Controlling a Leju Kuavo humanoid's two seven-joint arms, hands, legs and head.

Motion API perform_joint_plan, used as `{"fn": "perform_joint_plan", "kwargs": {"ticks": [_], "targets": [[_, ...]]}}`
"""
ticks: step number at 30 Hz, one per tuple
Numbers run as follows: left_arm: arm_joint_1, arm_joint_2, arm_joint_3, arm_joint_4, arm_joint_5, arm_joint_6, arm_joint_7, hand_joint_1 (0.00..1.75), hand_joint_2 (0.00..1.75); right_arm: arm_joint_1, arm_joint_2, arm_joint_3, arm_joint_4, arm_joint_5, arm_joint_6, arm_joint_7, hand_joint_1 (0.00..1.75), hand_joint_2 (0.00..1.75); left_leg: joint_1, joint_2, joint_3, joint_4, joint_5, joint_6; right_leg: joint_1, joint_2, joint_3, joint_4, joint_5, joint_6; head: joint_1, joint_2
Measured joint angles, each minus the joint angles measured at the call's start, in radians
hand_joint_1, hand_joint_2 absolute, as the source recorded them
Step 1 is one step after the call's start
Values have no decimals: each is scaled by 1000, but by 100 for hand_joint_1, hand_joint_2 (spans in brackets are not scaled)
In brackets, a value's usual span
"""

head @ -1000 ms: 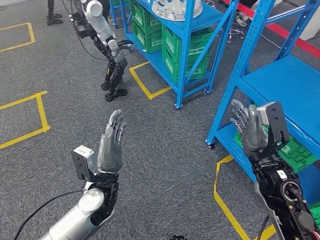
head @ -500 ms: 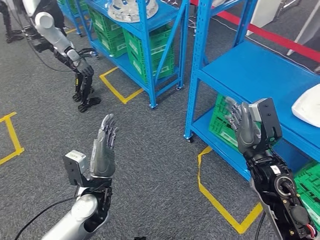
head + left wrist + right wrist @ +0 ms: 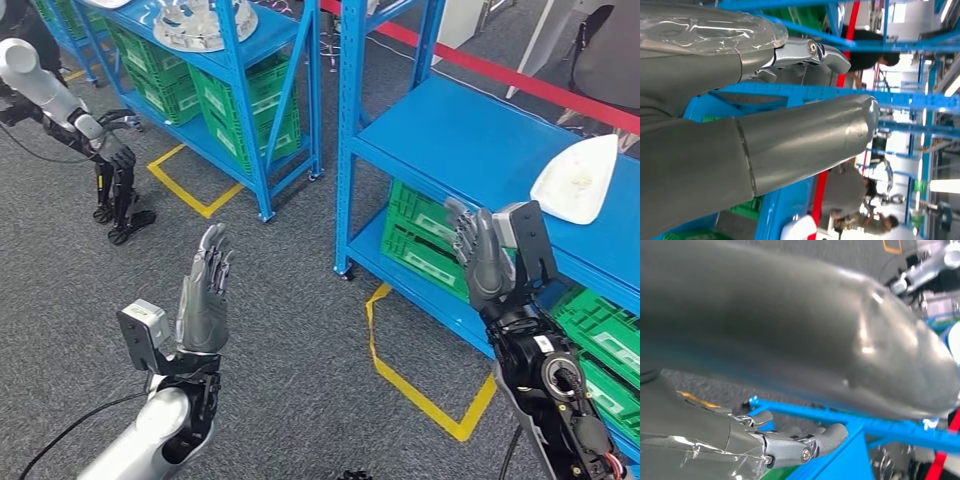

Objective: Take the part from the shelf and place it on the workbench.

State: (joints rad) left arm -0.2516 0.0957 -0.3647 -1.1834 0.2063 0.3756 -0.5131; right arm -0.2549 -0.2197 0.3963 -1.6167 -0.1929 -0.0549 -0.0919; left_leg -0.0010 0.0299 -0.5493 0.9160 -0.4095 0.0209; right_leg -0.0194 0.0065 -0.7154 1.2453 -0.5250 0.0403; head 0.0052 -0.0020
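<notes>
A flat white part (image 3: 576, 179) lies on the blue shelf (image 3: 483, 140) at the right of the head view. My right hand (image 3: 478, 255) is raised in front of that shelf's lower level, left of the part and well short of it, fingers straight and apart, holding nothing. My left hand (image 3: 205, 293) is raised over the grey floor at lower left, fingers extended and empty. The left wrist view shows its thumb (image 3: 798, 140) and fingers (image 3: 806, 52) spread before blue rack beams. The right wrist view shows the thumb (image 3: 866, 355) and fingers (image 3: 806, 442) apart.
Green crates (image 3: 423, 235) sit under the blue shelf. A second blue rack (image 3: 249, 60) at the back holds green crates and a round metal part (image 3: 198, 20). Another robot (image 3: 72, 115) stands at far left. Yellow tape (image 3: 419, 385) marks the grey carpet. People stand in the distance (image 3: 851, 182).
The whole view has swung to the right: the racks and the other robot slid left and the white part on the shelf came further into view. Both hands stay raised and empty.
</notes>
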Motion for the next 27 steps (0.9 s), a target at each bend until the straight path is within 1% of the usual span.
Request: {"fn": "perform_joint_plan", "kwargs": {"ticks": [1,2,3,4,5,6,7,8,9,10,11,12,13,14,15,16,17,18,19,20,21,22,23,24,25,26,27], "targets": [[0,0,0,0,-2,-1,0,0,0,0,0,1,0,2,-1,0,0,0,1,11,1,2,-3,-3,-3,-6,25,-45,29,4,4,0],[0,0,0,-1,-4,-1,1,0,0,0,0,1,0,4,-2,1,0,0,2,21,3,6,-7,-9,-6,-21,64,-120,64,7,9,0],[-1,0,1,-3,-5,-1,2,0,0,0,0,1,0,4,-2,1,0,0,0,30,3,12,-12,-15,-4,-39,101,-189,88,7,14,0],[-1,1,2,-5,-7,-1,5,0,0,-1,1,2,0,4,-2,1,0,0,-2,39,3,17,-17,-20,-4,-49,126,-240,104,3,18,0],[-2,1,4,-7,-8,-1,7,0,0,0,2,2,1,4,-2,2,0,0,-5,46,3,21,-20,-25,-2,-55,138,-267,109,-4,18,0],[-1,1,5,-10,-8,0,9,0,0,1,2,2,1,4,-2,2,0,0,-6,54,3,22,-21,-28,1,-49,137,-269,106,-13,16,0],[-1,1,6,-12,-9,0,12,0,0,2,3,2,1,5,-2,2,0,0,-6,62,4,23,-22,-32,1,-37,135,-269,108,-21,12,0],[-1,2,6,-14,-9,1,14,0,0,2,4,2,1,5,-2,2,0,0,-3,62,5,26,-27,-36,2,-27,136,-269,109,-27,8,0],[-1,2,7,-17,-9,1,16,0,0,1,6,1,1,5,-2,1,0,0,0,52,0,41,-39,-42,1,-18,137,-270,110,-33,4,0],[-1,2,7,-19,-10,1,17,0,0,0,7,2,1,5,-2,1,0,0,3,34,-16,77,-62,-47,0,-9,138,-272,112,-38,0,0],[0,2,8,-21,-10,1,18,0,0,-1,9,2,1,5,-2,0,0,0,5,11,-43,135,-93,-51,0,-1,138,-272,112,-42,-6,0],[3,2,8,-22,-10,1,18,0,0,-2,9,2,2,6,-2,0,0,0,6,-7,-80,208,-126,-52,1,7,136,-272,113,-45,-12,0],[6,3,8,-22,-10,1,18,0,0,-1,10,2,2,6,-2,0,0,0,6,-16,-119,279,-152,-52,2,17,135,-272,114,-48,-17,0],[9,3,8,-22,-10,1,18,0,0,0,10,2,2,6,-1,0,0,0,6,-21,-146,326,-161,-51,5,28,134,-272,114,-49,-21,0],[10,4,8,-22,-10,1,18,0,0,0,11,2,2,6,-1,0,0,0,5,-24,-157,335,-151,-46,7,40,133,-272,115,-51,-25,0],[10,5,9,-22,-10,2,18,0,0,0,12,2,2,7,-1,0,0,0,3,-28,-145,301,-122,-39,10,53,134,-272,116,-51,-28,0],[9,5,9,-22,-10,2,18,0,0,0,13,2,2,7,0,0,0,0,1,-40,-116,233,-82,-29,11,64,134,-272,116,-51,-32,0],[8,6,9,-24,-10,2,18,0,0,0,15,2,2,7,0,0,0,0,-2,-61,-80,154,-48,-19,11,75,134,-272,117,-51,-35,0],[6,7,10,-26,-10,2,19,0,0,-1,15,2,2,7,0,0,0,0,-5,-78,-49,89,-24,-10,11,85,133,-272,118,-50,-36,0],[5,7,10,-28,-11,2,19,0,0,0,16,1,2,7,0,0,0,0,-8,-89,-29,49,-12,-5,10,95,132,-273,119,-47,-37,0],[3,8,11,-30,-11,2,19,0,0,0,16,1,2,7,0,0,0,0,-11,-90,-20,32,-11,-2,7,104,130,-274,120,-43,-39,0],[2,8,11,-31,-12,2,20,0,0,1,16,1,2,7,0,0,0,0,-14,-79,-17,28,-9,-1,6,114,128,-277,122,-37,-41,0],[1,8,12,-33,-12,2,20,0,0,2,16,0,2,7,0,0,0,0,-11,-68,-13,20,-6,1,5,119,128,-278,123,-32,-45,0],[0,6,12,-34,-12,2,20,0,0,3,16,-1,2,7,0,0,0,0,-7,-57,-7,10,-1,3,7,108,124,-271,117,-27,-47,0],[-1,4,12,-35,-13,2,20,0,0,2,16,-2,1,7,0,-1,0,0,-3,-45,-2,-1,3,6,10,86,113,-247,99,-23,-44,0],[-2,3,12,-36,-13,2,20,0,0,1,16,-2,1,7,0,-1,0,0,0,-34,3,-9,6,8,12,58,93,-201,70,-19,-39,0],[-1,2,12,-36,-13,2,20,0,0,2,16,-2,1,7,0,-1,0,0,-1,-24,5,-12,6,10,12,30,64,-136,35,-15,-32,0]]}}
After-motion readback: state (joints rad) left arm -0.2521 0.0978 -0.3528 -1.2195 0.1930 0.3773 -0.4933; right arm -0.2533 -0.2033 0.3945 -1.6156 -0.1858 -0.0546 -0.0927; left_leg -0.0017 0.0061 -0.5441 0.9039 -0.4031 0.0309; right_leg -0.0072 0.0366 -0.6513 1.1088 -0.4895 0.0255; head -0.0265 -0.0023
